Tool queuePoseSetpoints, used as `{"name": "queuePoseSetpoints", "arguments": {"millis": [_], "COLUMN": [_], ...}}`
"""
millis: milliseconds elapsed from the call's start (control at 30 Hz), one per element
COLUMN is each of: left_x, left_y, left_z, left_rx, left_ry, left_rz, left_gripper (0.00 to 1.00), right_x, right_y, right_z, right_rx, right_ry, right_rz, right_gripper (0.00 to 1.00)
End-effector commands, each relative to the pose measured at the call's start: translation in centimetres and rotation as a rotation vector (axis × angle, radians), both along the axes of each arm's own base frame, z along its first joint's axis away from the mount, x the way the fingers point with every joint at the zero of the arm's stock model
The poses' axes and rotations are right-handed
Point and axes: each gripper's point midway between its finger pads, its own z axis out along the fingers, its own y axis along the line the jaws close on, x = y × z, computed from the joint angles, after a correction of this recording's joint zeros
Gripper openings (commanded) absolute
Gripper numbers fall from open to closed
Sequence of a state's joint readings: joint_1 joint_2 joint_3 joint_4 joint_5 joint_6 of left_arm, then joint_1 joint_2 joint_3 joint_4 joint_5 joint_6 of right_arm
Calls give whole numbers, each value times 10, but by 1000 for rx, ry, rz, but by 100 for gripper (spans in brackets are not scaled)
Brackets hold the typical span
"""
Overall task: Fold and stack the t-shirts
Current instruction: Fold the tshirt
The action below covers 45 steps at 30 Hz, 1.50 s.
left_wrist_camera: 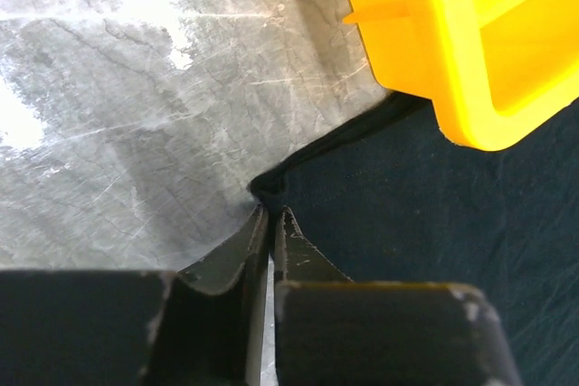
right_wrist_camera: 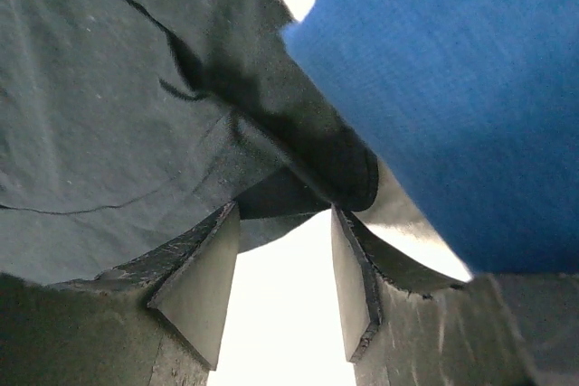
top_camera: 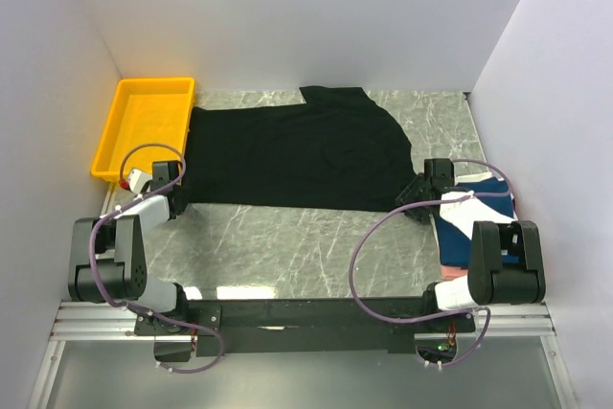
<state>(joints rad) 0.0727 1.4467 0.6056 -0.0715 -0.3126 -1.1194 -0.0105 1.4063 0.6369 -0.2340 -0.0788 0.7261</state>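
Near right edge of the counter (top_camera: 287, 241): a pile of folded t-shirts (top_camera: 467, 219), navy, white and pink/red showing, partly under the right arm.

Right pincer (right_wrist_camera: 285, 212) sits at the pile's left side, on the near right corner of the black t-shirt (top_camera: 297, 155). Its fingers are moderately apart with a fold of black cloth between the tips, and the navy t-shirt (right_wrist_camera: 452, 106) is just beside it.

Left pincer (left_wrist_camera: 270, 216) is at the black shirt's near left corner, narrowed to a thin slit. We cannot tell whether cloth is pinched.

The black shirt lies spread flat across mid-counter, reaching the far edge.

Far left corner: yellow tray (top_camera: 120, 131), with the shirt's left hem touching it.
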Motion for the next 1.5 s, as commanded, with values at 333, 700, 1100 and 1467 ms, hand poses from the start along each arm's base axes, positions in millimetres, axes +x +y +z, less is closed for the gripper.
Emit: {"name": "queuePoseSetpoints", "arguments": {"millis": [333, 700, 1100, 1467], "left_x": [-15, -54, -124, -140], "left_y": [5, 12, 10, -4], "left_z": [2, 29, 39, 55], "left_rx": [29, 49, 14, -103], "left_ry": [56, 64, 48, -101], "left_rz": [5, 75, 179, 257], "left_gripper": [1, 1, 1, 50], "right_x": [14, -21, -85, -123], "right_y": [-16, -23, -17, -9], "right_z": [-1, 49, 88, 95], "right_rx": [-7, 10, 30, 52], "right_ry": [4, -102, -146, -189], "right_rz": [-42, -69, -125, -128], "right_gripper": [0, 0, 0, 46]}}
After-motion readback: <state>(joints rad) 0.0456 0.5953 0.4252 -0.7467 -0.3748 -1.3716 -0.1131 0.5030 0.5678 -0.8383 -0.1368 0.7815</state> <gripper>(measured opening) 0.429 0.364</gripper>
